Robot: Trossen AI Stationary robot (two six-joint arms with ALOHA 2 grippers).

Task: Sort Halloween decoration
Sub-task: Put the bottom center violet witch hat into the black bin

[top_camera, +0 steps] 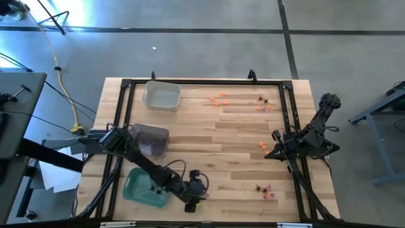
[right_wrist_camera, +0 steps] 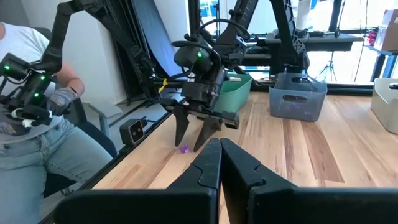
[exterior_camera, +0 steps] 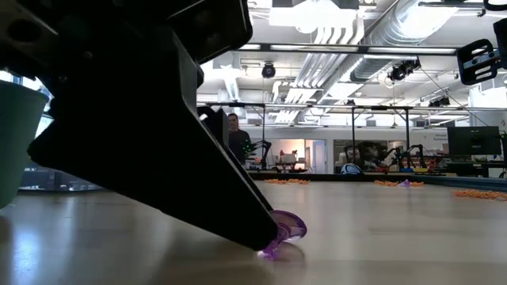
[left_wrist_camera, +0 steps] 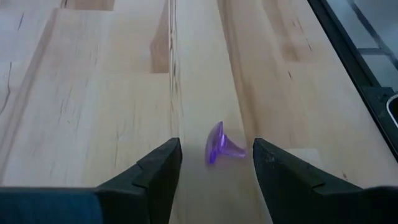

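A tiny purple trinket (left_wrist_camera: 221,146) lies on its side on the wooden table (top_camera: 221,145) near the front edge. It also shows in the low view (exterior_camera: 285,231) and the right wrist view (right_wrist_camera: 184,149). My left gripper (left_wrist_camera: 216,152) is open and low over the table, one finger on each side of the trinket. It also shows in the high view (top_camera: 200,199). My right gripper (right_wrist_camera: 219,144) is shut and empty at the table's right side (top_camera: 271,153), beside an orange trinket (top_camera: 262,147). My left gripper's fingers slant down to the table on either side of the purple trinket. One fingertip (left_wrist_camera: 258,149) stands very close to the trinket's narrow end (left_wrist_camera: 244,152). I cannot tell whether it touches. The trinket lies on the table.
A green tray (top_camera: 145,187), a grey tray (top_camera: 152,139) and a clear tray (top_camera: 161,96) stand on the left half. Trinkets lie scattered at the far middle (top_camera: 218,99), far right (top_camera: 262,104) and near right (top_camera: 264,190). A seated person (right_wrist_camera: 25,93) holds controllers beyond the table's edge.
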